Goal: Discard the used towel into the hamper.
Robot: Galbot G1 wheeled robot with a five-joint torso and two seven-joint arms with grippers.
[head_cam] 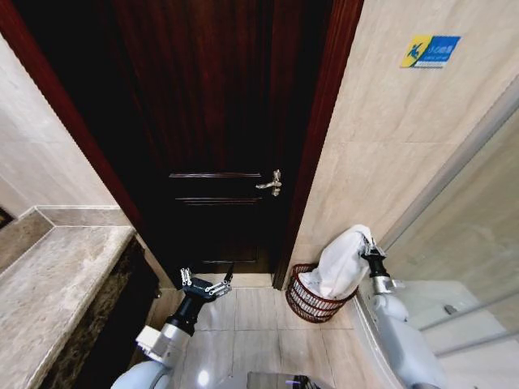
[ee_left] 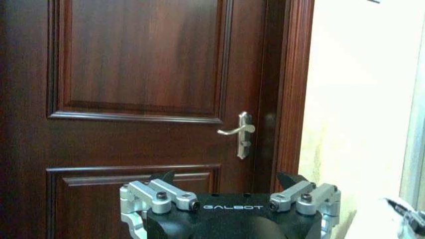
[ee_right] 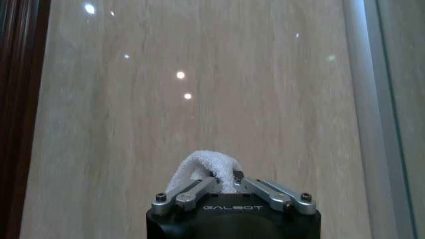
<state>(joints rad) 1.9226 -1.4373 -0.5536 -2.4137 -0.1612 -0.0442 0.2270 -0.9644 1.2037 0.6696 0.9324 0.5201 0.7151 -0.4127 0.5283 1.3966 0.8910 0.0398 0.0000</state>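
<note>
The white fluffy towel [head_cam: 345, 263] is clamped at its upper end by the right tool [head_cam: 371, 247], whose fingers are closed together on the cloth. The towel is hung over the small round reddish-brown wire hamper [head_cam: 308, 300], with its lower part inside the rim. The hamper is placed on the tiled floor [head_cam: 251, 324], between the dark wooden door [head_cam: 211, 121] and the glass partition [head_cam: 462, 243]. The left tool [head_cam: 206, 282] is held with fingers apart before the door.

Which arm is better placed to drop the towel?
Right. Its end effector is shut on the towel, which hangs into the hamper. The left end effector is open by the door.
</note>
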